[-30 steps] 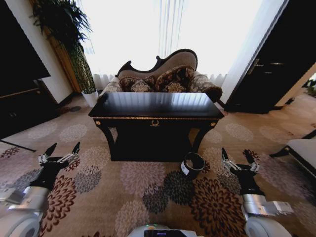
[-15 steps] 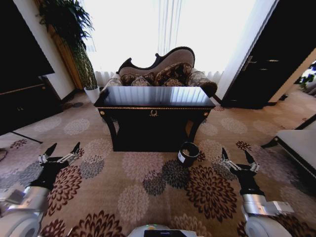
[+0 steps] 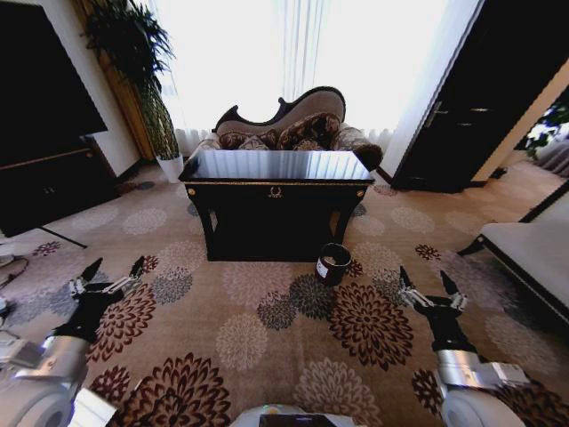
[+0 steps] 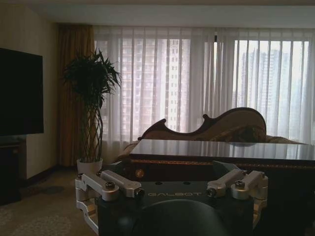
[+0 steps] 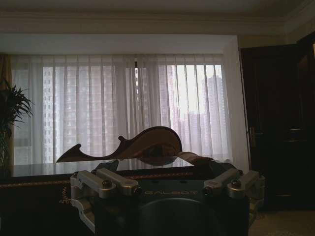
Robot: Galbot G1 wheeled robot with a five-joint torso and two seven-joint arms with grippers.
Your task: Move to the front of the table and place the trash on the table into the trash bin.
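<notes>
The glossy black table (image 3: 277, 166) with gold trim stands ahead across the carpet; glare covers its top and I cannot make out any trash on it. The dark trash bin (image 3: 333, 264) with a white label sits on the floor by the table's front right leg. My left gripper (image 3: 114, 265) is open, low at the left, far short of the table. My right gripper (image 3: 425, 277) is open, low at the right, level with the bin but apart from it. Each wrist view looks over open fingers (image 4: 106, 184) (image 5: 101, 182) toward the table (image 4: 221, 150) (image 5: 44, 172).
A curved patterned sofa (image 3: 293, 129) stands behind the table under a bright curtained window. A tall plant (image 3: 147, 80) and a black TV cabinet (image 3: 44, 182) are at the left. A dark door (image 3: 471, 116) and a pale bench (image 3: 524, 253) are at the right. Open carpet lies between me and the table.
The whole head view has shifted: table and bin now look smaller and farther, with more carpet in front, so the camera has moved back. Both arms keep the same pose, grippers open.
</notes>
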